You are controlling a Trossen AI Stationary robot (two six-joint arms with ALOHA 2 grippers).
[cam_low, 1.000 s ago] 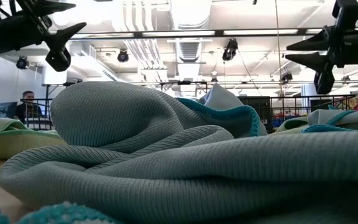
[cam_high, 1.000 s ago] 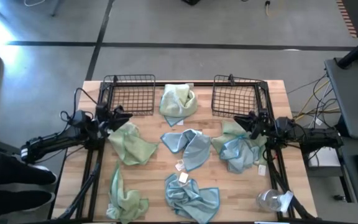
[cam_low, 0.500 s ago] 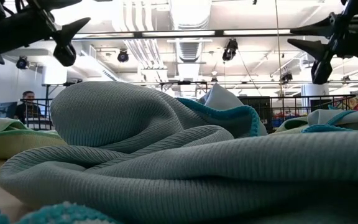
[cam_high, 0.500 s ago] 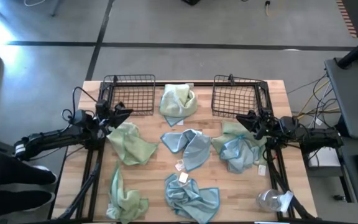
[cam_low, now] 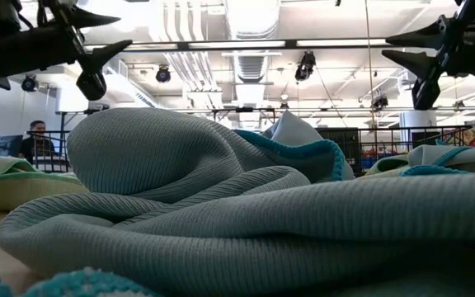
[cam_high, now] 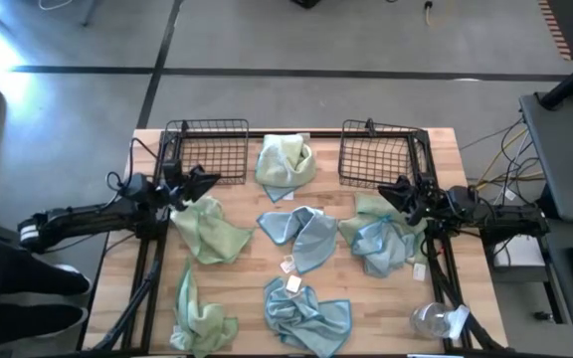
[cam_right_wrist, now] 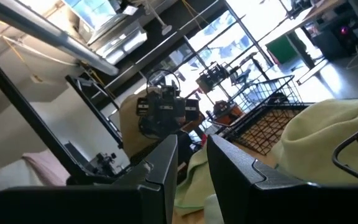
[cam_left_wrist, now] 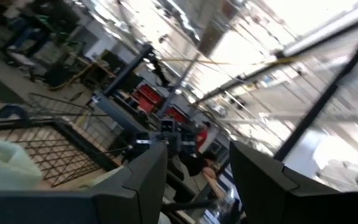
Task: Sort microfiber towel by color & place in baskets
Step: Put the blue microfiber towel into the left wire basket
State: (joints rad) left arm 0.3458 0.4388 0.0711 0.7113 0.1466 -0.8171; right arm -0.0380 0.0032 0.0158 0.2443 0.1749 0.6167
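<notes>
My left pincer [cam_high: 204, 179] has crept inward over the last second, from beside the pale green towel [cam_high: 210, 231] near the bench's [cam_high: 249, 298] left edge to a point above that towel's far corner, just in front of the left basket [cam_high: 207, 150]. It hangs high, with fingers parted and nothing between them; the low view shows the prongs [cam_low: 97, 56] spread against the ceiling lights. My right pincer [cam_high: 398, 195] has lifted slightly and now holds steady over the heap of green and light blue towels [cam_high: 381, 239] on the right, just in front of the right basket [cam_high: 376, 156], its fingers also apart and empty.

No cloth has moved. Both baskets show bare wire, so I judge the sorting has not begun. A green towel [cam_high: 285, 163] sits bunched between the baskets. A blue towel [cam_high: 302, 235] lies mid-bench, another blue one [cam_high: 306, 314] at the near edge, and a second green one [cam_high: 199, 318] at the near left. A clear plastic wrapper [cam_high: 436, 319] rests at the near right corner, out of play.

The shift reads as my left arm lining up on the nearest green towel. I still have to drop to reach it.
</notes>
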